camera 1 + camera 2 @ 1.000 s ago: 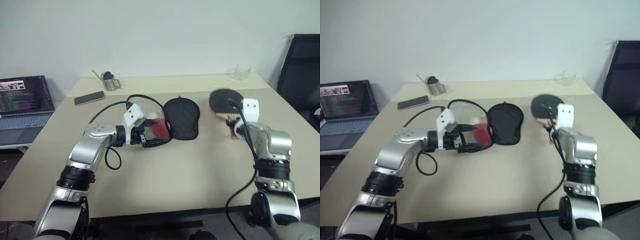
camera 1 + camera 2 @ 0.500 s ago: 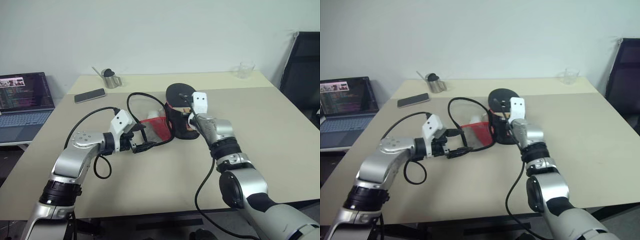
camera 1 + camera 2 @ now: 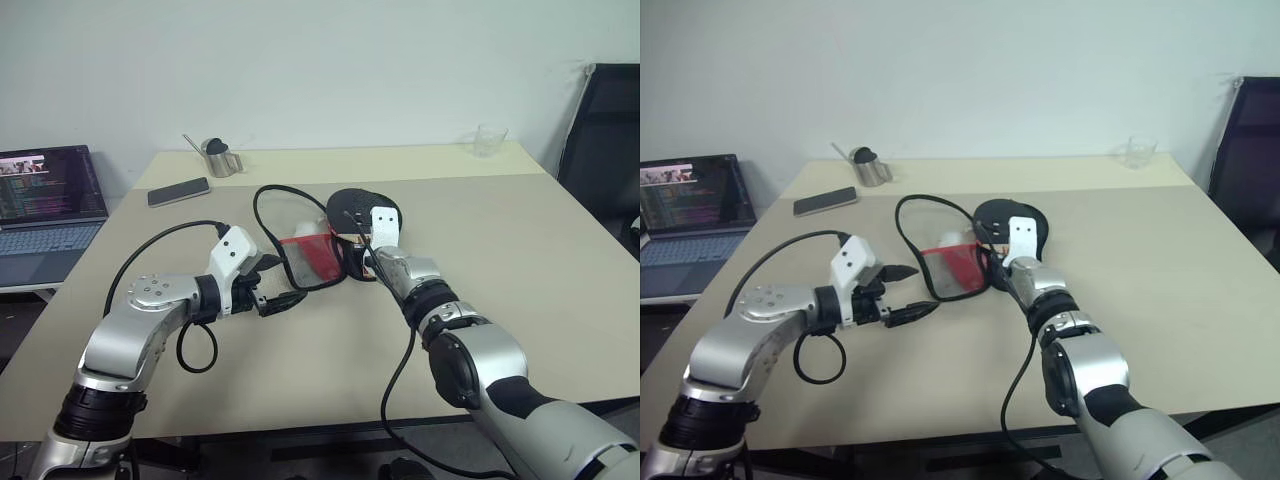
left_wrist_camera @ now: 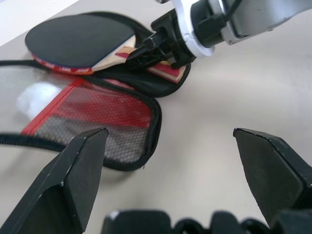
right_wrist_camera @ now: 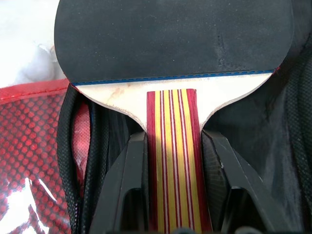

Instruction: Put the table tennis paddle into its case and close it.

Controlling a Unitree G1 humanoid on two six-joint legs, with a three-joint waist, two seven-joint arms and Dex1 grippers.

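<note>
The right claw [image 5: 170, 195] is gripping the paddle [image 5: 173, 44] by its striped wooden handle, one black finger [image 5: 129, 180] pressing on each side of it. The dark round face is sticking out straight ahead of the claw, lying flat over the black half of the case [image 3: 352, 262], which is sitting open near the middle of the desk [image 3: 560, 260]. In the right wrist view the black lining of the case is showing on both sides of the handle and beneath the face, though I cannot tell whether the face is touching the lining or hanging just above it.

The red mesh flap [image 4: 97, 114] of the case is lying spread out on the desk beside the black half, on the robot's left of the paddle. The left claw [image 4: 170, 161] is standing wide open and holding nothing, its fingertips pointing toward the flap and staying apart from it, near its black edge.

Toward the far left corner of the desk a phone [image 3: 179, 192] and a small metal cup [image 3: 220, 158] are lying well apart from the case, and a glass [image 3: 489, 141] is standing at the far right edge
</note>
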